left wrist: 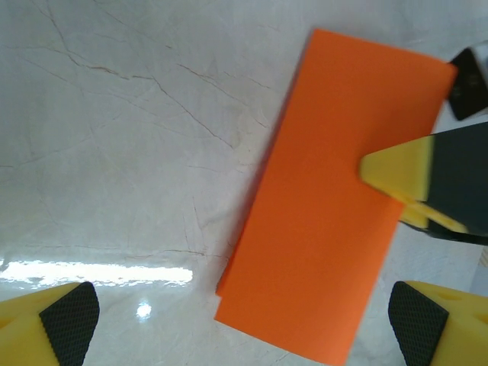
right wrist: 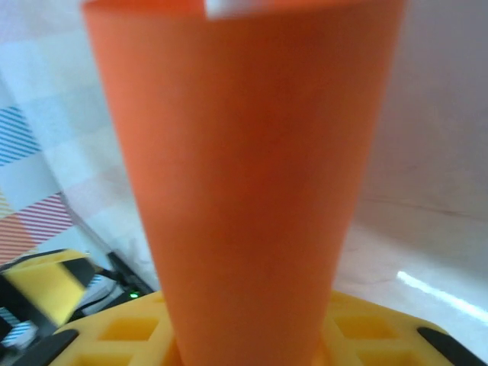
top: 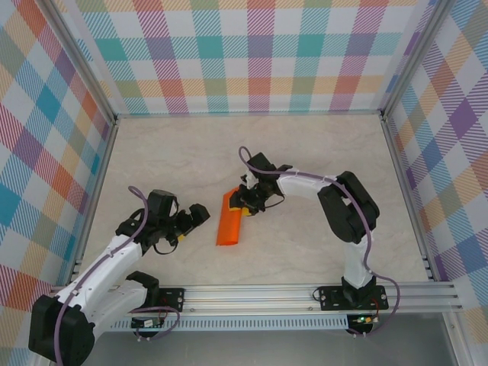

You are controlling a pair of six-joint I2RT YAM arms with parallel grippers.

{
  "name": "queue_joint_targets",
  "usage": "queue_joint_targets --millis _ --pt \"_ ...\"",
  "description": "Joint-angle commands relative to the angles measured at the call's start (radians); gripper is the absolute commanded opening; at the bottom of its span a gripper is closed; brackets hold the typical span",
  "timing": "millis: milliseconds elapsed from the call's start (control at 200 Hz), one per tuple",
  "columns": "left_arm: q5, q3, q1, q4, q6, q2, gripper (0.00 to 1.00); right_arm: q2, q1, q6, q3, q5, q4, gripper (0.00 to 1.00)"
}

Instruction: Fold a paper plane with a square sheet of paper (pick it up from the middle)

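I find the thin bright orange sheet of paper (top: pixel 229 221), at present a narrow folded rectangle, curled in a loose loop above the pale marbled counter (top: pixel 305 152), between the two end effectors. The right end effector (top: pixel 248 202) sits at the sheet's far end, one yellow fingertip (left wrist: pixel 385 171) over the paper's edge. From its own camera the sheet (right wrist: pixel 244 191) runs straight out over a yellow finger (right wrist: pixel 366 328), but I cannot tell whether the jaws are pinching the paper or merely resting against it. The left end effector (top: pixel 192 221) is fully spread and holds nothing, its black-padded fingertips (left wrist: pixel 69 316) apart on either side of the sheet's near end (left wrist: pixel 328 229). In my judgement the main risks are these: a loose or off-centre hold at the right end effector would let the layers slide and spoil the crease. A drag across the smooth counter could skew the rectangle. A left closure landing off the middle could buckle the sheet.
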State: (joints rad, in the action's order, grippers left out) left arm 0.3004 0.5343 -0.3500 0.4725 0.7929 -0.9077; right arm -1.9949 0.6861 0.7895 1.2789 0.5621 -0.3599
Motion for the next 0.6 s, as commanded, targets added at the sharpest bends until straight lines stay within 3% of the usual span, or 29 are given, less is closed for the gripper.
queue_joint_targets --millis 0,365,595 --pt "0.048 0.016 0.007 -0.056 0.018 -0.035 0.98 -0.004 -0.028 -0.072 -0.020 0.026 -0.021 0.40" --pt "0.057 0.073 -0.096 -0.144 0.029 -0.210 0.92 0.013 -0.085 -0.158 -0.035 -0.039 -0.139 0.68" --pt "0.062 0.129 -0.155 -0.184 0.007 -0.338 0.85 0.118 -0.085 -0.095 -0.099 -0.112 -0.134 0.75"
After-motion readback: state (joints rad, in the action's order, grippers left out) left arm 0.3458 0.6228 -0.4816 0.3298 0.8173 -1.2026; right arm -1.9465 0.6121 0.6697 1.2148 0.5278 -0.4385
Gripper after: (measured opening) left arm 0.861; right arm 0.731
